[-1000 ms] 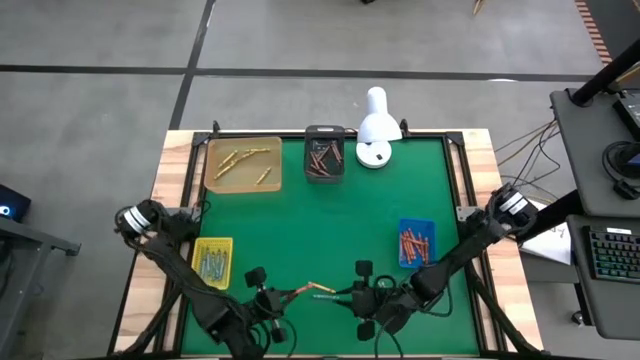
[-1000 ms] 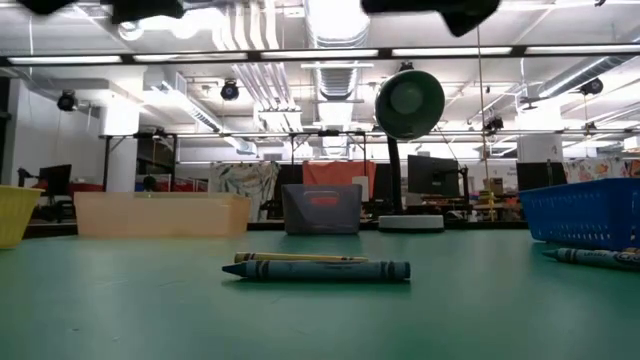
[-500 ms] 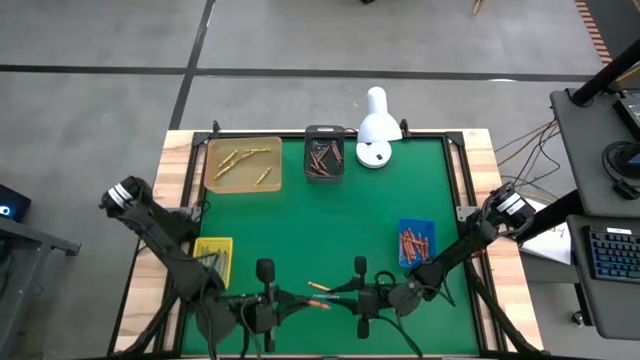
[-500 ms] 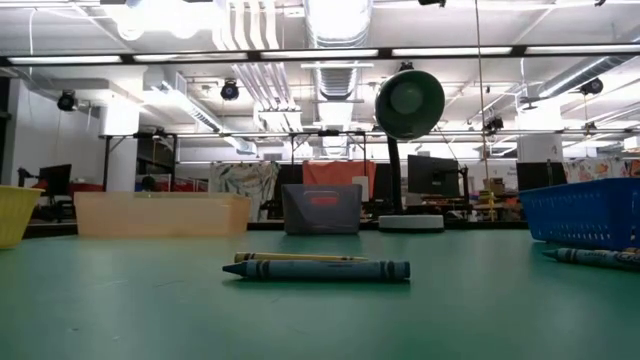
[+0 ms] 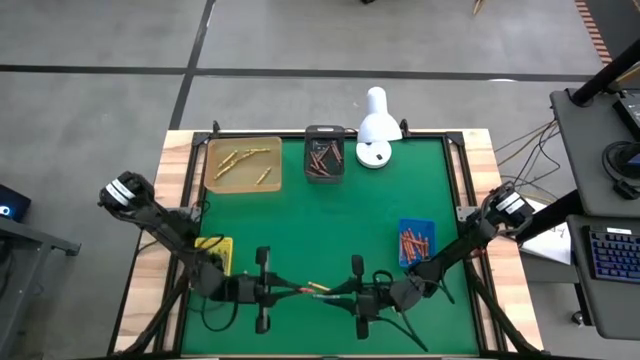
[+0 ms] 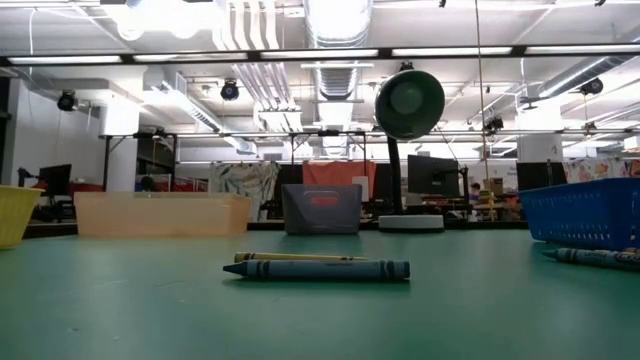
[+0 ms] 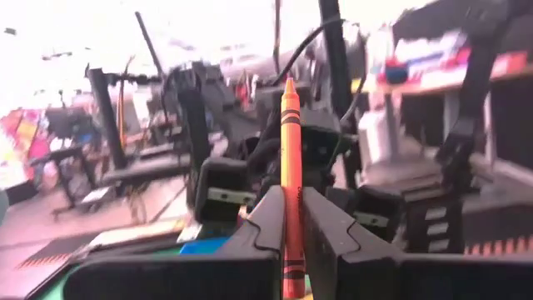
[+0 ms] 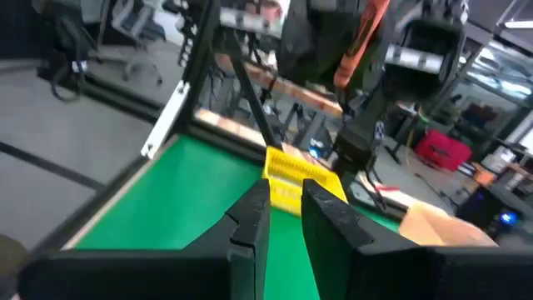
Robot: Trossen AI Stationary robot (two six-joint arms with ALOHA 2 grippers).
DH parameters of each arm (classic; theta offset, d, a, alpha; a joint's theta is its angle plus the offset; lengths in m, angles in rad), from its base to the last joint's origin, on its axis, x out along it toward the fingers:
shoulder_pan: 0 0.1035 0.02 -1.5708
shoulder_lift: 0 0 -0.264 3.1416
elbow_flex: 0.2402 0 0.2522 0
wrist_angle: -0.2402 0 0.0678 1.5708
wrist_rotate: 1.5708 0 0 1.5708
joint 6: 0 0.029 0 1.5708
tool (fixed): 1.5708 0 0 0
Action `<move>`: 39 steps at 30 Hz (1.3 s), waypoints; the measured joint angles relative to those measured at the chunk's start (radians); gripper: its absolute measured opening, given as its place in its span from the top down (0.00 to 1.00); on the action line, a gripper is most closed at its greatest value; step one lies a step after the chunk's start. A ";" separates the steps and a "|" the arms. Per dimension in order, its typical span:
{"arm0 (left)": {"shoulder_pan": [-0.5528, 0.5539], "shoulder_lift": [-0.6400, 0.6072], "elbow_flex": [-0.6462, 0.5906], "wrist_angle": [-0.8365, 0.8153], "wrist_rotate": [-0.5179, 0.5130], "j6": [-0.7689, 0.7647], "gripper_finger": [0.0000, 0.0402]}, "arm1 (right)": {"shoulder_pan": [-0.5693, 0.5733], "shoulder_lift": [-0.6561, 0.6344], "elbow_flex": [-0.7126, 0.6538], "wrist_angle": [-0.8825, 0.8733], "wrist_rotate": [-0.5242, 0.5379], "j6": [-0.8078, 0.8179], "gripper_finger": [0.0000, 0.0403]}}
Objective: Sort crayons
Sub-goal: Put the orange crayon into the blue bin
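My left gripper (image 5: 292, 292) stands level above the table's near middle, shut on an orange crayon (image 7: 288, 142). My right gripper (image 5: 338, 294) faces it from the right, its fingers (image 8: 254, 212) a narrow gap apart with nothing between them. The right wrist view shows the orange crayon (image 8: 360, 50) in the left gripper ahead. A yellow crayon (image 6: 300, 258) and a blue crayon (image 6: 325, 270) lie flat on the green mat below the two grippers. Neither gripper shows in the low view. My left gripper pinches the orange crayon's wrapped body (image 7: 289, 208) between its two fingers. The fingers come level from the table's left, and the crayon lies along them, its pointed tip (image 7: 287, 83) sticking out past them. The crayon is lifted clear of the table.
A tan tray (image 5: 243, 175) with yellow crayons and a dark tray (image 5: 324, 140) with brown ones stand at the far edge beside a white lamp (image 5: 375, 128). A blue tray (image 5: 416, 228) with orange crayons stands right, a yellow tray (image 5: 213, 250) left. Another crayon (image 6: 590, 257) lies right.
My left gripper has risen with the orange crayon and tipped from pointing down to level, its arm swinging out toward the table's left. The dark arm parts have left the top of the low view. The crayons on the mat have not moved.
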 joint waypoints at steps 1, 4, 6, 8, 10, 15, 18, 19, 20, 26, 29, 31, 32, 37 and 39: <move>0.001 0.003 -0.026 0.057 0.015 0.008 1.00 | -0.006 0.000 0.000 0.013 -0.019 -0.002 0.85; 0.004 0.007 -0.083 0.163 0.024 0.011 1.00 | -0.029 0.000 -0.001 0.063 -0.077 0.016 0.84; 0.005 0.007 -0.101 0.206 0.024 0.011 1.00 | -0.048 0.000 0.006 0.090 -0.086 0.060 0.83; 0.005 0.007 -0.115 0.225 0.024 0.015 1.00 | -0.066 0.000 0.022 0.089 -0.092 0.079 0.81; 0.005 0.007 -0.120 0.230 0.024 0.023 1.00 | -0.079 0.000 0.035 0.083 -0.095 0.083 0.77; 0.005 0.007 -0.122 0.232 0.024 0.058 1.00 | -0.094 0.000 0.071 0.084 -0.177 0.100 0.63; 0.007 0.007 -0.123 0.230 0.020 0.065 1.00 | -0.103 0.000 0.096 0.084 -0.199 0.083 0.58; 0.007 0.007 -0.123 0.229 0.015 0.065 1.00 | -0.105 0.000 0.103 0.085 -0.200 0.075 0.57; 0.008 0.007 -0.125 0.228 0.013 0.065 1.00 | -0.108 0.000 0.109 0.085 -0.209 0.068 0.57; 0.017 0.007 -0.128 0.225 0.010 0.064 1.00 | -0.147 0.000 0.147 0.084 -0.276 0.068 0.57; 0.025 0.007 -0.128 0.225 0.006 0.064 1.00 | -0.171 0.005 0.153 0.083 -0.345 0.075 0.58; 0.031 0.007 -0.128 0.225 0.007 0.063 1.00 | -0.181 0.006 0.162 0.081 -0.361 0.091 0.58; 0.034 0.007 -0.128 0.225 0.007 0.064 1.00 | -0.186 0.007 0.163 0.083 -0.363 0.099 0.58; 0.042 0.007 -0.128 0.225 0.006 0.060 0.99 | -0.208 0.009 0.170 0.084 -0.366 0.101 0.64; 0.042 0.007 -0.128 0.225 0.006 0.060 0.98 | -0.211 0.009 0.172 0.085 -0.363 0.101 0.70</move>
